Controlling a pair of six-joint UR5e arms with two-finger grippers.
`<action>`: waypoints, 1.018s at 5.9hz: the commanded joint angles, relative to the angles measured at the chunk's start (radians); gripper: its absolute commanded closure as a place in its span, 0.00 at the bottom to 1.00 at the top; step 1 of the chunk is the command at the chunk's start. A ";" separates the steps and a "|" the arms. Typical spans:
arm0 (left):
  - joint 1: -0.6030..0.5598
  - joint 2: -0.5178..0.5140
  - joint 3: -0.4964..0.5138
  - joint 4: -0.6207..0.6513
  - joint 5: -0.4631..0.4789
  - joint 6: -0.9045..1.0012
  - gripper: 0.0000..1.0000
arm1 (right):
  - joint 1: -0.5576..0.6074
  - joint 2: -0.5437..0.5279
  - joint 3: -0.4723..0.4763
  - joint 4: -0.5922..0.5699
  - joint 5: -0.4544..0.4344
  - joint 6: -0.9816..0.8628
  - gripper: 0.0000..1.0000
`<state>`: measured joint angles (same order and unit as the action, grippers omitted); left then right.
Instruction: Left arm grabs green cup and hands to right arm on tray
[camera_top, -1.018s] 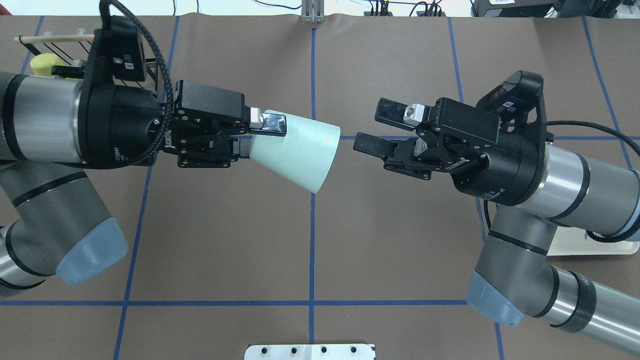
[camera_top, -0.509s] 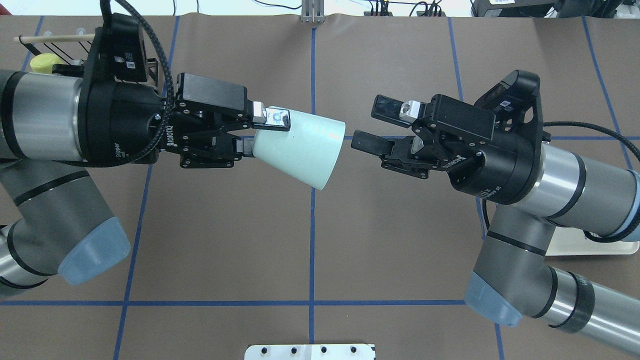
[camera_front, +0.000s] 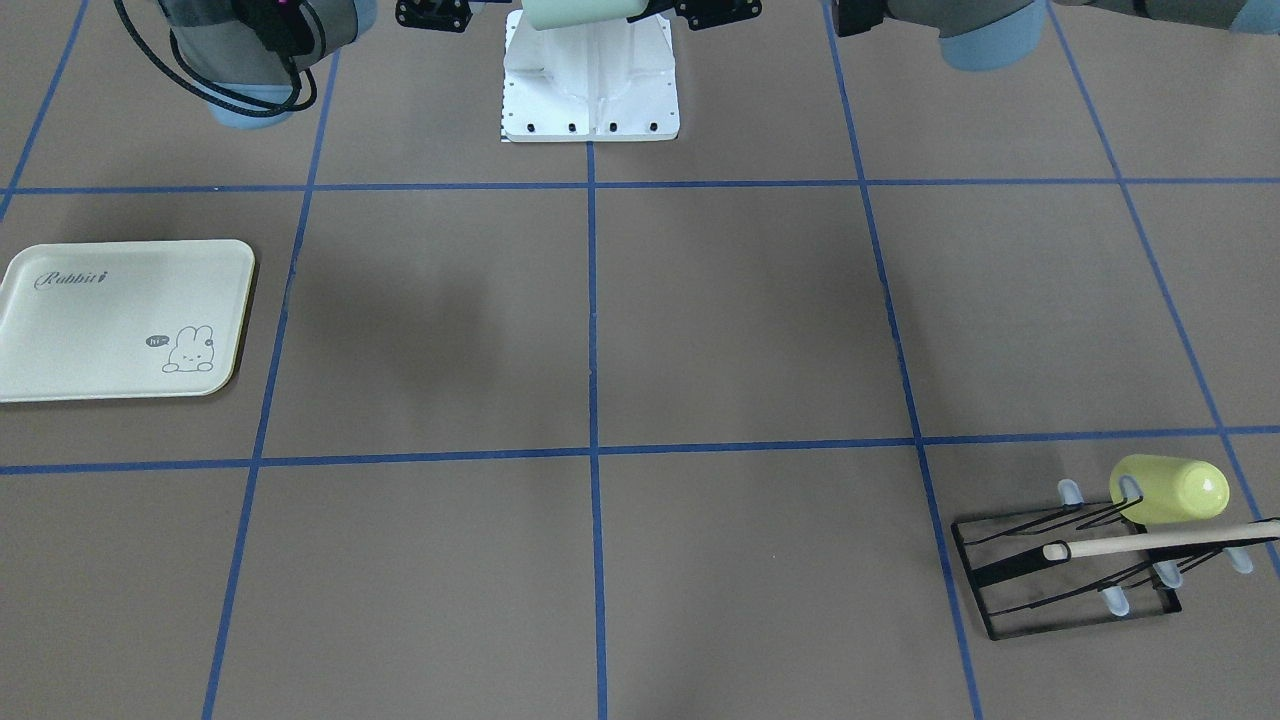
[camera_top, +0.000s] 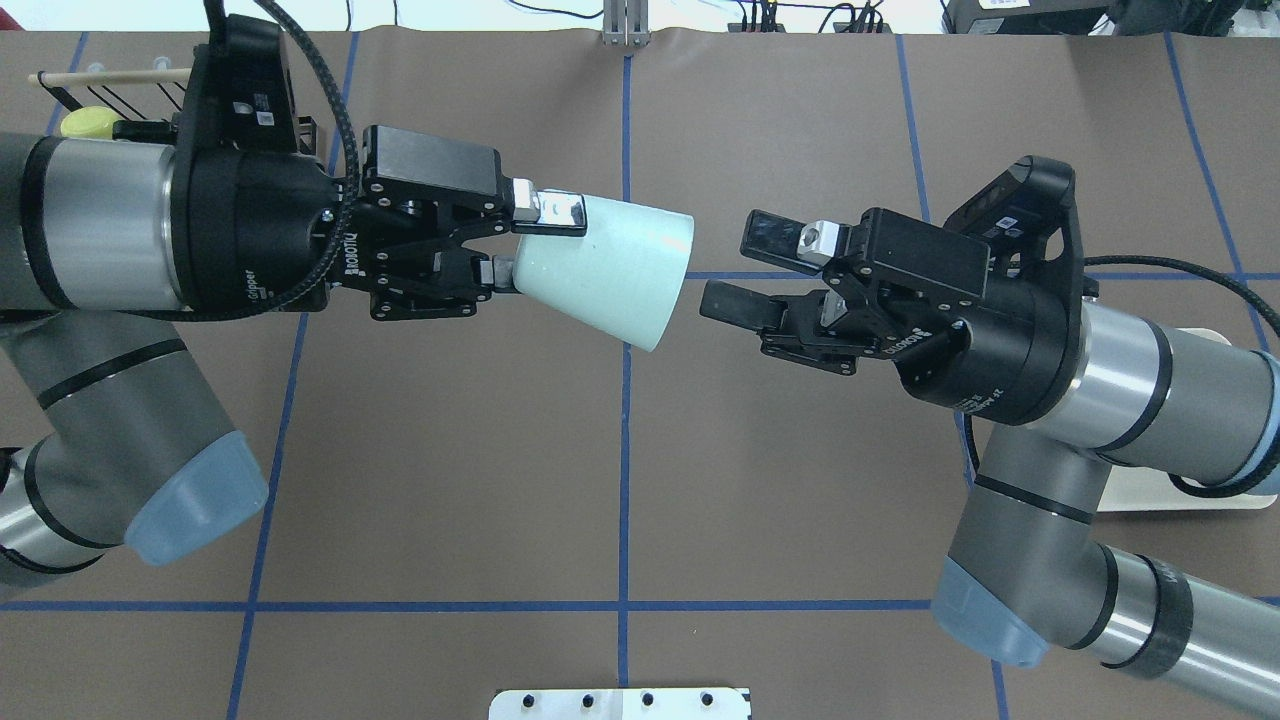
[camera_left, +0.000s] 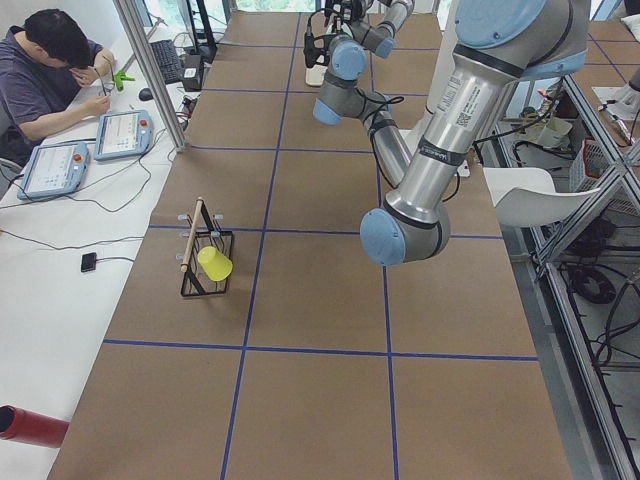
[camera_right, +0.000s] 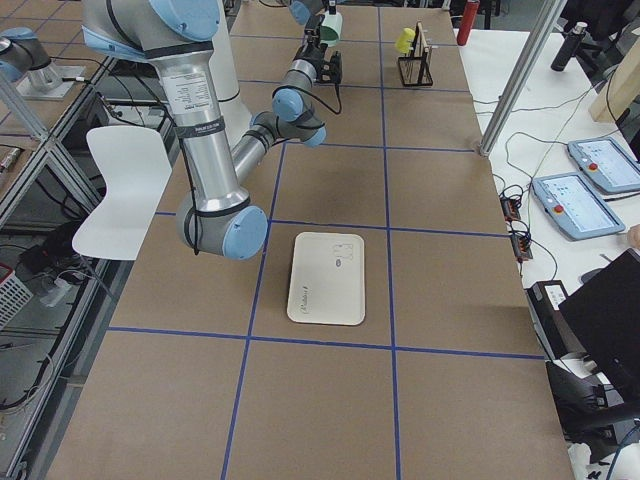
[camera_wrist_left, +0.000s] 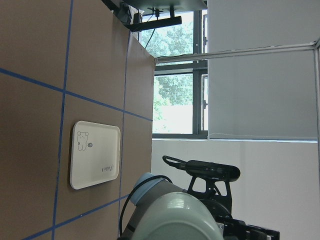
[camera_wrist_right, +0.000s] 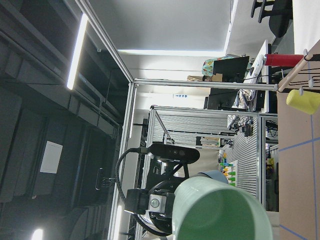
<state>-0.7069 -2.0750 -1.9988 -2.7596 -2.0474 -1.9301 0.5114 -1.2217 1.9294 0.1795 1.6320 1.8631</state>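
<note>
The left hand (camera_top: 522, 242), clamped on the base of the green cup (camera_top: 610, 265) high above the bench midway between its ends, has drawn nearer the wide-spread right hand (camera_top: 728, 268), now just beside the rim, so the handover looks imminent.

yellow-green cup (camera_front: 1170, 490), black wire rack (camera_front: 1012, 566), seated operator (camera_left: 50, 80)

Green cup (camera_top: 603, 272) between left arm (camera_top: 100, 225) and right arm (camera_top: 1150, 375); tray (camera_front: 100, 345) right, rack (camera_front: 1010, 566) left.
</note>
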 joint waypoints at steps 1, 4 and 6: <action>0.001 0.000 0.002 0.003 0.001 0.000 1.00 | -0.007 0.005 -0.003 -0.005 -0.003 -0.001 0.09; 0.003 -0.002 0.008 0.003 0.001 0.000 1.00 | -0.011 0.008 -0.001 -0.018 -0.006 -0.001 0.22; 0.003 -0.004 0.008 0.003 0.001 -0.004 1.00 | -0.010 0.007 -0.001 -0.043 -0.006 -0.005 0.26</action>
<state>-0.7041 -2.0782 -1.9912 -2.7565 -2.0464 -1.9328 0.5016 -1.2146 1.9276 0.1505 1.6262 1.8599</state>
